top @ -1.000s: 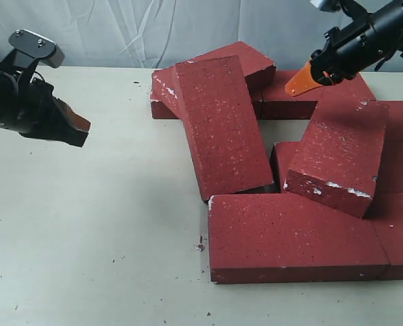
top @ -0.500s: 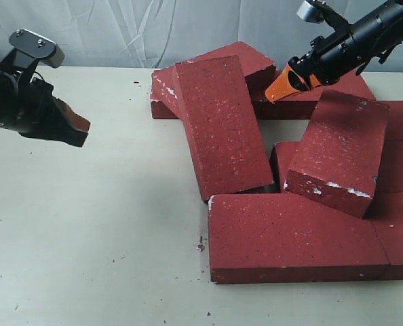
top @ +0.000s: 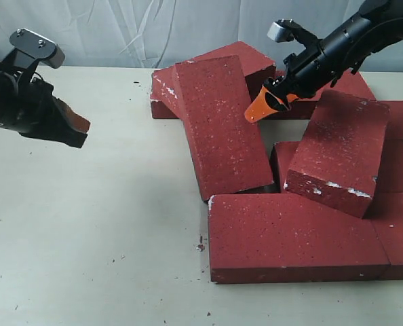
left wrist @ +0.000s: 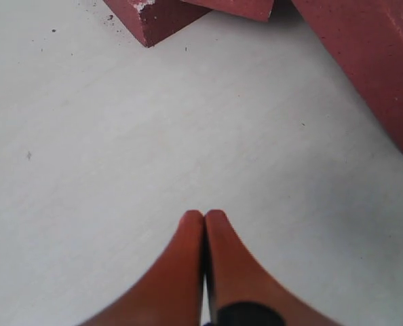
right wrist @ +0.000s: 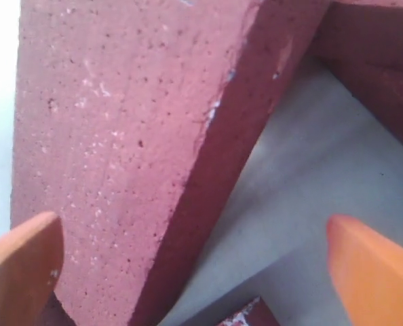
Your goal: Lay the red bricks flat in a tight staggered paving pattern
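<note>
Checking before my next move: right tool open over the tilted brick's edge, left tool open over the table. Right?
No. The left wrist view shows the left tool shut, not open, over the table. The right tool is open over the edge of the tilted brick.

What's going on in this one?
A two-armed robot is working on a loose heap of red bricks on a table. Some lie flat, but two rest tilted on others, so there is no tight pattern yet. The right gripper, open and empty, hovers at the edge of the long tilted brick in the middle. The left gripper is shut and empty, off to the side.
</note>
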`<state>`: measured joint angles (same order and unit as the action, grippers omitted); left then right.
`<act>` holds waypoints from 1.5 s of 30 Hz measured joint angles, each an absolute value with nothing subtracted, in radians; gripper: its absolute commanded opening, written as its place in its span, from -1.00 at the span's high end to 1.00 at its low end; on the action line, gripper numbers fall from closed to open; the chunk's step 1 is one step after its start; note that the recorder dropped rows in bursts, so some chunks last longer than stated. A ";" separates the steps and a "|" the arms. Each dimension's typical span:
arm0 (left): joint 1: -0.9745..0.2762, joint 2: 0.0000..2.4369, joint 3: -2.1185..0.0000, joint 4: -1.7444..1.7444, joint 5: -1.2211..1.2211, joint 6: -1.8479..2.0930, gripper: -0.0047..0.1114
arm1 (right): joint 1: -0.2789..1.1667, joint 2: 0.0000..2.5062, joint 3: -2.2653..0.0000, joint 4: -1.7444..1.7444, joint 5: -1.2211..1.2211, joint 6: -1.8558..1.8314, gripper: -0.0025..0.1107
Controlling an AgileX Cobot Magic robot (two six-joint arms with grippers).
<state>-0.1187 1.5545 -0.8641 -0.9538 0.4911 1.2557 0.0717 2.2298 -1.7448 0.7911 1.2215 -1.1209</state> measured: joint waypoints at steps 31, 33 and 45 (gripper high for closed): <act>-0.119 1.554 -0.864 -0.954 0.491 1.286 0.92 | 0.115 2.332 -1.745 0.896 1.220 -1.265 -0.19; -0.119 1.554 -0.864 -0.954 0.491 1.286 0.92 | 0.115 2.332 -1.745 0.904 1.227 -1.265 0.14; -0.119 1.554 -0.864 -0.954 0.491 1.286 0.92 | 0.115 2.322 -1.745 0.895 1.228 -1.248 0.95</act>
<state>-0.1187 1.5545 -0.8641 -0.9538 0.4911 1.2859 0.1145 2.3220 -1.7448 0.8954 1.2280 -1.2483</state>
